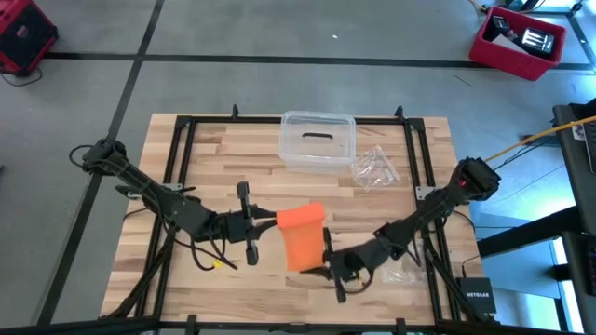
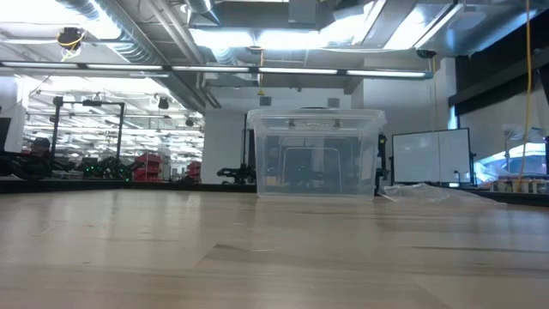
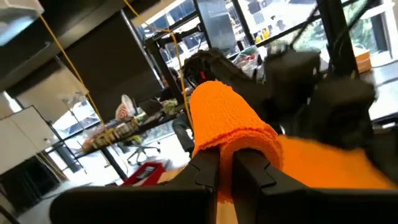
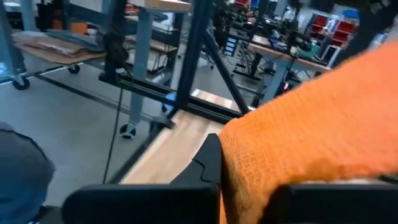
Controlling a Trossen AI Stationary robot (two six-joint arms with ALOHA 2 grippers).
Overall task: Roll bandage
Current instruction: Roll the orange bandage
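The bright orange bandage hangs above the middle of the table's near half, stretched between my two grippers. Its far end is curled into a thick roll. My left gripper comes from the table's left and is shut on that far end. My right gripper comes from the table's right and is shut on the near end. In the right wrist view the bandage fills the gap between the fingers. Neither the bandage nor an arm shows in the low view. My left gripper pinches the bandage's rolled far end between its two fingers. They reach in level from the table's left, and the cloth curls over their tips. The bandage is clear of the table. My right gripper pinches the bandage's near end between its two fingers. They come about level from the table's right and lie across the strip. How many layers sit in the pinch is hidden by the cloth. That end is clear of the table.
A clear plastic box stands at the table's far middle and also shows in the low view. A crinkled clear bag lies to its right, another near the right arm. Black frame rails run along the table's sides.
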